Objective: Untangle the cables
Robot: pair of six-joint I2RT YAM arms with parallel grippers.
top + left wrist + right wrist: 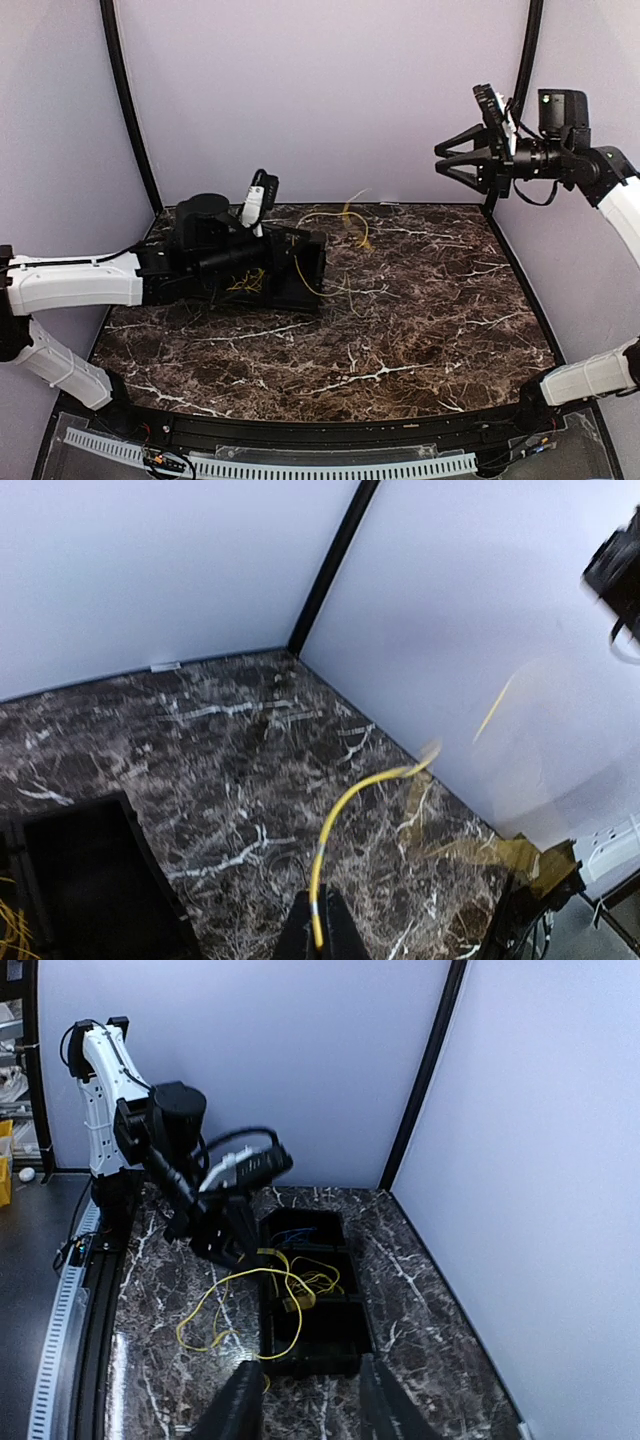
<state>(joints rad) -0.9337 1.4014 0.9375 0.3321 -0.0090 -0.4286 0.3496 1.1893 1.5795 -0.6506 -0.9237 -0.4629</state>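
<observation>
My left gripper [318, 932] is shut on one end of the yellow cable [345, 810], which arcs up and to the right above the marble table. In the right wrist view the yellow cable [236, 1290] hangs in loose loops above the table and the black tray [325, 1345]. A blue cable [297, 1234] sits in the tray's far compartment. My right gripper [438, 161] hangs high at the back right, open, with nothing between its fingers [240, 1412]. In the top view more yellow cable [352, 222] shows near the back wall.
The black tray [312, 262] with several compartments stands left of centre, partly under the left arm [80, 282]. White walls enclose the marble table [420, 330] on three sides, with black corner posts [125, 100].
</observation>
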